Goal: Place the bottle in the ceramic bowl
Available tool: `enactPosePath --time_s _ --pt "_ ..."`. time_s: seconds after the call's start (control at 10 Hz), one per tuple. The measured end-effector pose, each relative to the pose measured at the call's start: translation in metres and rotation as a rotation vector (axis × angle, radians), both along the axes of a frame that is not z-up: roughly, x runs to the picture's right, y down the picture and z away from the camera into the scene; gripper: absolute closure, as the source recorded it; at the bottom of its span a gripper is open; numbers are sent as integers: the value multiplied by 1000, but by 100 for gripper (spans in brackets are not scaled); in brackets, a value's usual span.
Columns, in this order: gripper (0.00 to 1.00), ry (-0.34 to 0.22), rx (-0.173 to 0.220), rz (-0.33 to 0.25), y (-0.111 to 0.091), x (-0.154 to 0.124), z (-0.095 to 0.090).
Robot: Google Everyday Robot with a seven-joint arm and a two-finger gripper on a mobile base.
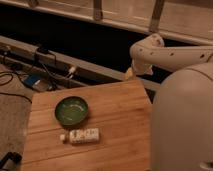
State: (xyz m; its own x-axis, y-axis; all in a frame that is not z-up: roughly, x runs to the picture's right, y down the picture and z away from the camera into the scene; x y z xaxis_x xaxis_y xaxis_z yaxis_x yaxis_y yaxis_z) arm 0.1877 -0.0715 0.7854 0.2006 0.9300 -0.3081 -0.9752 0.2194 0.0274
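Observation:
The small white bottle lies on its side on the wooden table, cap pointing left, near the front edge. Just behind it, almost touching, sits the round green ceramic bowl, upright and empty. My white arm bends at an elbow above the table's far right corner, well away from both things. The gripper itself is in view, at the arm's end. Its jaws stand wide and hold nothing, since the bottle rests on the table.
My large white body fills the right side and covers the table's right edge. On the floor at the left lie dark cables and a blue object. A dark recess and a pale ledge run along the back.

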Motion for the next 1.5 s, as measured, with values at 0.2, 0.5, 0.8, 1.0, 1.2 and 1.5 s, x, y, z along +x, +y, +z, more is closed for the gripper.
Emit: enactPosePath --time_s 0.2,0.5,0.8,1.0,1.2,1.5 --pt "20 0 0 0 0 0 0" --pt "20 0 0 0 0 0 0" --pt "20 -34 -4 -57 -17 -9 -7" --pt "20 -105 -3 -163 -31 -46 -20" --pt "20 -203 -11 -347 -32 -99 -32" --pt "20 -365 -50 -677 -8 -157 -55"
